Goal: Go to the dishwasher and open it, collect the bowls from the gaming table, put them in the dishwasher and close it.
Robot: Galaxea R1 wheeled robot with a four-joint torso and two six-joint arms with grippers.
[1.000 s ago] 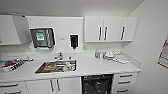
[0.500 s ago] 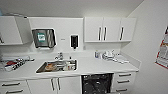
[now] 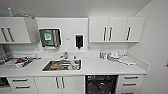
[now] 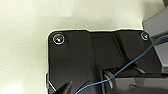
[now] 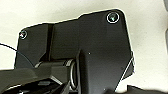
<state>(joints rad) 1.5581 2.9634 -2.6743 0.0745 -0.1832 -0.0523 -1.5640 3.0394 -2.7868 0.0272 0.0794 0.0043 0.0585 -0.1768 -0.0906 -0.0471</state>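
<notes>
Dark racked dishwasher (image 3: 101, 84) open under counter (image 3: 100, 67) | jaws: state cannot be told

white counter (image 3: 100, 67), sink (image 3: 62, 65), dishes (image 3: 115, 56)

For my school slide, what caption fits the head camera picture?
Kitchen counter with a sink, white cupboards above and an open dishwasher below.

The whole kitchen scene has shifted in the head view, so the camera has moved, not the things; the counter (image 3: 100, 67) now lies further right in the picture; less of the open dishwasher (image 3: 101, 84) shows below it; the sink (image 3: 62, 65) and wall cabinets (image 3: 113, 29) appear slightly nearer.
</notes>
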